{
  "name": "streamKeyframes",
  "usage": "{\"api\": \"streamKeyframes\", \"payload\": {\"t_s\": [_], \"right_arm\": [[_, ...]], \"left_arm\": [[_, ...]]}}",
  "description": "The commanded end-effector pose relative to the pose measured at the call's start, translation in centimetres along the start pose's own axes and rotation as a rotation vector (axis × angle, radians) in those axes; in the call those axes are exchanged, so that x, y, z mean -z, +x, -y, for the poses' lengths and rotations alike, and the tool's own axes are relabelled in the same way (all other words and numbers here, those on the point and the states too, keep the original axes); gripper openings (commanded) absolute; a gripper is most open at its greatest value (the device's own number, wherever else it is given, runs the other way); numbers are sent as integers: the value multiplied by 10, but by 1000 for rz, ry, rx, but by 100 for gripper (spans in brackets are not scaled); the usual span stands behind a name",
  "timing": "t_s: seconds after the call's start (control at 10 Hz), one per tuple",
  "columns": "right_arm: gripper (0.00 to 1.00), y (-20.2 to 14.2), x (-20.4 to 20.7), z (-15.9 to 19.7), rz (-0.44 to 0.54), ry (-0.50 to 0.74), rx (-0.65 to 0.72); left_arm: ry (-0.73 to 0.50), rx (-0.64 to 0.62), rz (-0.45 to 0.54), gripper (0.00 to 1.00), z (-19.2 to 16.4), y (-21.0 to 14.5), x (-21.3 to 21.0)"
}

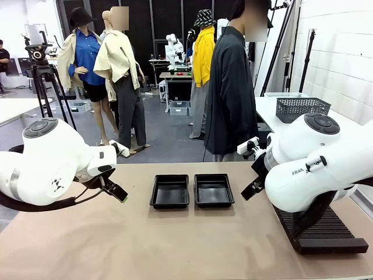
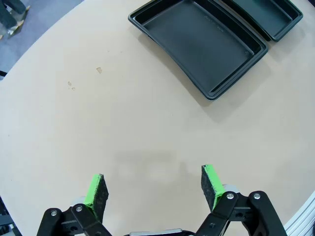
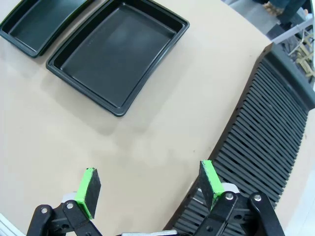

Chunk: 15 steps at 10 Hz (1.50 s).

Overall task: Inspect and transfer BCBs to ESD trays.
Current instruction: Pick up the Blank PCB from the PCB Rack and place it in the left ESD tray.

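One broad beige table (image 1: 175, 245) carries everything I am working with. My left arm (image 1: 46, 160) hangs over its left edge and my right arm (image 1: 315, 169) over its right edge. A person (image 1: 233, 93) in a dark coat stands just past the far edge.

A long black ribbed rack (image 1: 326, 233) lies along the right edge toward the near right corner, partly under the right arm. The ribs I can see look bare.

Two black ESD trays sit side by side midway between the left and right edges, closer to the far edge: the left tray (image 1: 169, 192) and the right tray (image 1: 214, 189), rims just beside each other. Both are bare inside. I judge that no BCB has been transferred yet, so inspection and every placement are still to do.

The left gripper (image 2: 153, 189) has its green pads spread wide with nothing between them. It is poised above bare tabletop on the left-edge side of the left tray. The right gripper (image 3: 149, 186) is equally spread and empty, above the strip of tabletop between the right tray and the rack.

Writing is scarce. Dark lettering (image 1: 298, 171) on the right arm's casing begins "FRAN", and the rest curves out of sight. I can read no print on the trays or the rack.
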State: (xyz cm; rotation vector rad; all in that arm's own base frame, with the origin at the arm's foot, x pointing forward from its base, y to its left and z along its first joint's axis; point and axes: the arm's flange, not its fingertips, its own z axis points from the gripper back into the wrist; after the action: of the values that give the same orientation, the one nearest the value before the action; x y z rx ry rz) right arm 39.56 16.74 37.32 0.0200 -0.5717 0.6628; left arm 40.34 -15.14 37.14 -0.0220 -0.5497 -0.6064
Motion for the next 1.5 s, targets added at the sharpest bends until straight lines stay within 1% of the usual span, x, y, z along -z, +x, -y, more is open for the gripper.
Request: {"api": "streamKeyframes", "payload": {"t_s": [0.0, 0.6, 0.7, 0.8, 0.9, 1.0, 1.1, 1.2, 1.3, 1.4], "right_arm": [[100, 0, 0, 0, 0, 0, 0], [100, 0, 0, 0, 0, 0, 0], [100, 5, -4, 5, -9, 16, 3], [100, 13, -10, 9, -17, 34, 3], [100, 21, -18, 18, -24, 36, 31], [100, 31, -30, 33, -29, 103, 72], [100, 36, -44, 45, -9, 229, 110], [100, 41, -57, 63, 17, 299, 166], [100, 43, -70, 82, 57, 367, 222], [100, 40, -80, 92, 97, 452, 243]], "left_arm": [[0, -1, 0, 100, 0, 0, 0], [0, 0, 0, 100, 0, 0, 0], [-20, -22, 5, 100, -7, 2, -7], [-70, -44, 14, 100, -17, 3, -16], [-125, -55, 13, 100, -29, 6, -27], [-172, -71, 5, 100, -46, 9, -38], [-239, -75, 1, 100, -58, 12, -49], [-313, -81, 6, 100, -75, 16, -59], [-337, -141, 17, 100, -100, 20, -66], [-422, -164, 22, 100, -120, 19, -70]]}}
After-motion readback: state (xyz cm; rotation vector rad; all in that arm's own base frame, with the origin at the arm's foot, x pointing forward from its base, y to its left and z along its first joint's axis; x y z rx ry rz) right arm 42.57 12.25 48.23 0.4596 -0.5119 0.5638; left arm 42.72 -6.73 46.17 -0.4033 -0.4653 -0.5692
